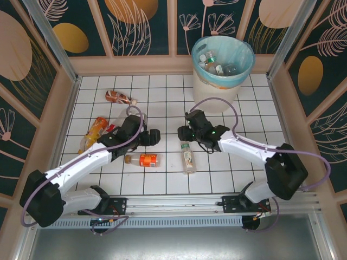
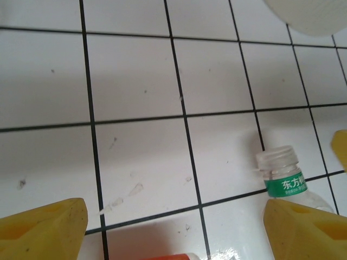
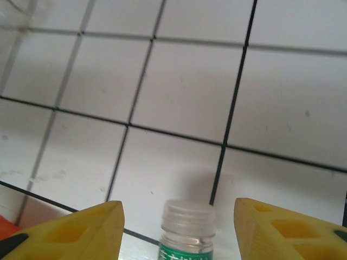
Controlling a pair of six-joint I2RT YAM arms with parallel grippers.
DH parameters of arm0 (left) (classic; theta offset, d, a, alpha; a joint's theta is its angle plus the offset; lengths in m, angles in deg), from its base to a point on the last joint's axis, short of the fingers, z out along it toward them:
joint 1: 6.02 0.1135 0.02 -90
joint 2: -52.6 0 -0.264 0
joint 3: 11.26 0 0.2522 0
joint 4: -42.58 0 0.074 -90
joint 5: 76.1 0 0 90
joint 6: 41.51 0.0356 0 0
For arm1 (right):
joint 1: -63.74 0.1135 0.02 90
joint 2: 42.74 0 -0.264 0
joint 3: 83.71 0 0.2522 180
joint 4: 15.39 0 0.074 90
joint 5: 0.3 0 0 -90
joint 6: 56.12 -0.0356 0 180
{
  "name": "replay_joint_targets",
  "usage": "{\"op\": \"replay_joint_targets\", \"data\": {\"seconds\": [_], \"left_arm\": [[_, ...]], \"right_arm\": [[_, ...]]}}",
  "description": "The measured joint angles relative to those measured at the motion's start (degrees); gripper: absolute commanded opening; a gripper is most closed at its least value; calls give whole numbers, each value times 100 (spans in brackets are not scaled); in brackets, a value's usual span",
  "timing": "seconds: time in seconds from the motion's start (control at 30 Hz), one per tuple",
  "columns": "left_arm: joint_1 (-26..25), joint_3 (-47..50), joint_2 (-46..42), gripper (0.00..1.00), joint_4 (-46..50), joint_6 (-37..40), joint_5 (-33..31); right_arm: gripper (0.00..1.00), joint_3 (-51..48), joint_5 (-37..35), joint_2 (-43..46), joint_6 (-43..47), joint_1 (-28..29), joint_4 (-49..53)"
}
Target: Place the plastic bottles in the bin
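My right gripper (image 3: 178, 216) is released. Its yellow fingers (image 3: 76, 233) are spread either side of the green-labelled bottle (image 3: 187, 225), and white tile (image 3: 179, 162) shows between each finger and the cap, so nothing is grasped. Only the cap and the top edge of the label are in frame; the rest is cut off below.

From overhead, that green-labelled bottle (image 1: 187, 157) lies flat just under the right gripper (image 1: 187, 134), cap towards it. The fingertips are too dark there for me to separate.

My left gripper (image 2: 173, 233) is also released, its fingers wide apart with bare tile between them. A red-orange sliver sits at the bottom edge between them, too cropped to identify. The green-labelled bottle (image 2: 282, 173) lies beside its right finger, which partly hides it.

Overhead, the orange-labelled bottle (image 1: 144, 160) lies near the left gripper (image 1: 153, 136). A reddish-brown bottle (image 1: 120, 97) and a yellow-orange bottle (image 1: 93, 132) lie beyond that arm's outer side. A clear bottle (image 1: 122, 118) is half hidden under the arm.

The bin (image 1: 217, 92) stands well beyond the right gripper, with several bottles (image 1: 214, 62) inside, hard to count.
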Motion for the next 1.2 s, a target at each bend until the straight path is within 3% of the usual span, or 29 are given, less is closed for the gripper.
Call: {"op": "replay_joint_targets", "data": {"seconds": [0.47,0.8,1.2], "left_arm": [[0,35,227,85,-264,-13,118],[0,264,-260,85,-332,122,46],[0,404,-59,85,-573,138,28]], "right_arm": [[58,334,647,-1204,-393,0,337],[35,656,837,-1810,-555,-24,424],[27,603,704,-1440,-549,-44,481]]}}
